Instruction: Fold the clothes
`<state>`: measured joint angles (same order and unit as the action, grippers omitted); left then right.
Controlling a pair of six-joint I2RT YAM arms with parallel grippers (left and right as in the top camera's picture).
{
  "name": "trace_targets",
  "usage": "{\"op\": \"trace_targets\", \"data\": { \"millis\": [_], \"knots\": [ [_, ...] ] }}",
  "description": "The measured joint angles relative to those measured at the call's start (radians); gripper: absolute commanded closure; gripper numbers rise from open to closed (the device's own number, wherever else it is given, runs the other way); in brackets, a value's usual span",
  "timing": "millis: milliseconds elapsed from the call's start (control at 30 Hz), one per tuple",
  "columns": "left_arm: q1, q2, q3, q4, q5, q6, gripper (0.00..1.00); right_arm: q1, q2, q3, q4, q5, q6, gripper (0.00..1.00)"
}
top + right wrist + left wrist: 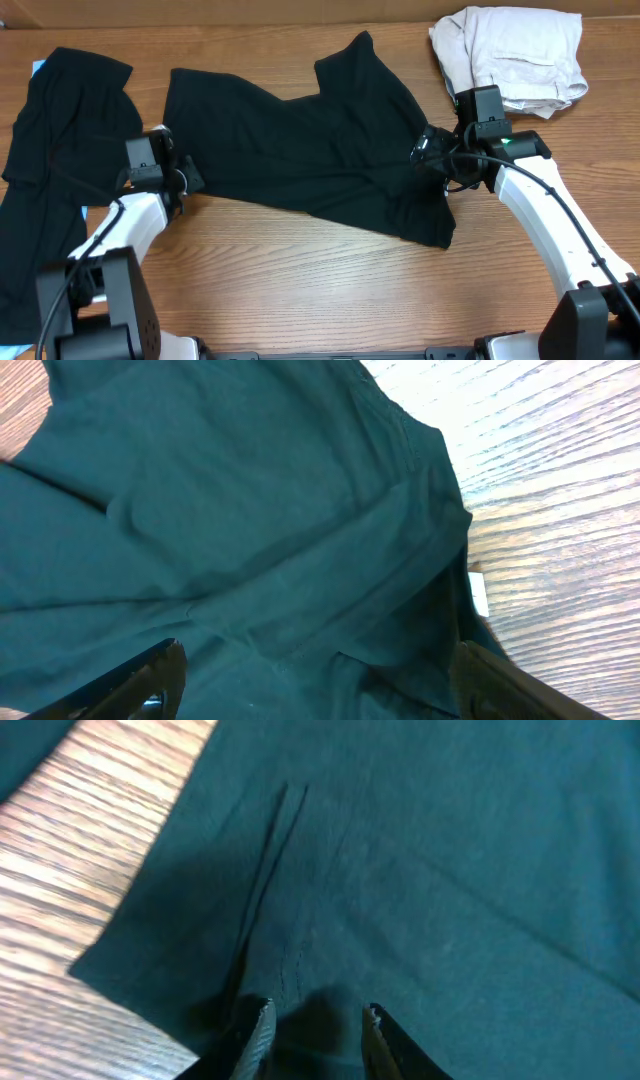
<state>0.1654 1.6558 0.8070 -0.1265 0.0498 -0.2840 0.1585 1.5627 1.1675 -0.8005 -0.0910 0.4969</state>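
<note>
- Now, the black T-shirt [300, 150] lies rumpled across the middle of the overhead frame on the table [300, 290], with one sleeve peaking toward the top edge
- The left jaws sit at the shirt's left edge, tips a little apart, with cloth lying flat under the gap; they look open and grip nothing
- The right jaws sit at its right edge, spread wide over wrinkled fabric, also holding nothing; a small white label [478, 592] shows toward the right of that wrist view
- The step in hand seems to be taking hold of both sides; each pair should close right at the edge, on the hem and not on a bunched ridge, then both should lift evenly so the cloth neither drags nor twists
- Counted: two black garments, the shirt and a second black garment [60, 150] at the frame's left; one pale cloth bundle [510, 55] at upper right; two arms
</note>
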Motion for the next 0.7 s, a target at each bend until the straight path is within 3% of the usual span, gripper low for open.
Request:
{"op": "trace_targets", "data": {
  "millis": [367, 700],
  "knots": [
    [0.0, 0.006, 0.0, 0.008, -0.035, 0.004, 0.47, 0.0, 0.0, 0.0, -0.001, -0.006, 0.0, 0.12],
    [0.0, 0.014, 0.0, 0.012, -0.043, 0.061, 0.53, 0.0, 0.0, 0.0, 0.0, -0.006, 0.0, 0.12]
  ]
}}
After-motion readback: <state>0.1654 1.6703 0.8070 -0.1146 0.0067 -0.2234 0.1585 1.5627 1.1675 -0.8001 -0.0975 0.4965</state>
